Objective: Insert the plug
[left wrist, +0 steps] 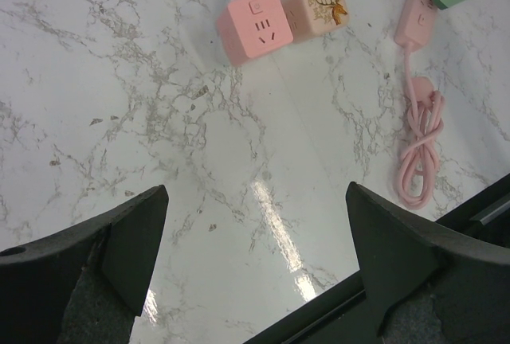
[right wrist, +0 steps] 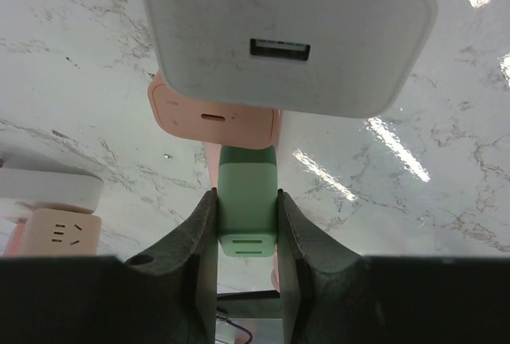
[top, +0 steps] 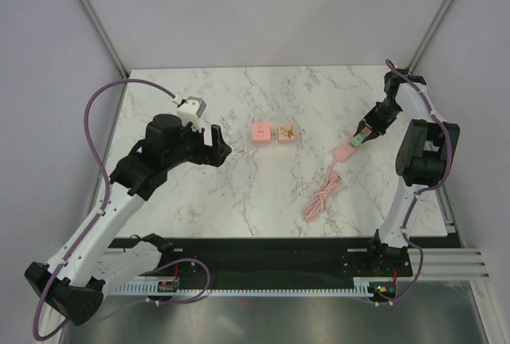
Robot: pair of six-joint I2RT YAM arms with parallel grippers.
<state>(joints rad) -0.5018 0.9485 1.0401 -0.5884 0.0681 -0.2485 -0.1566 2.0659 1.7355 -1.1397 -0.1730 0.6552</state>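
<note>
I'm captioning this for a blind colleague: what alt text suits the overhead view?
The right arm's fingers grip a green plug at one end of a pink power strip, whose cord lies coiled on the marble table. The left arm's fingers hang open to the left of two small cube sockets, one pink, one beige.

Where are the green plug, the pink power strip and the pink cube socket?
green plug (right wrist: 247, 197), right wrist view, middle of its body
pink power strip (left wrist: 414, 13), left wrist view, top face
pink cube socket (left wrist: 256, 25), left wrist view, top face
</note>
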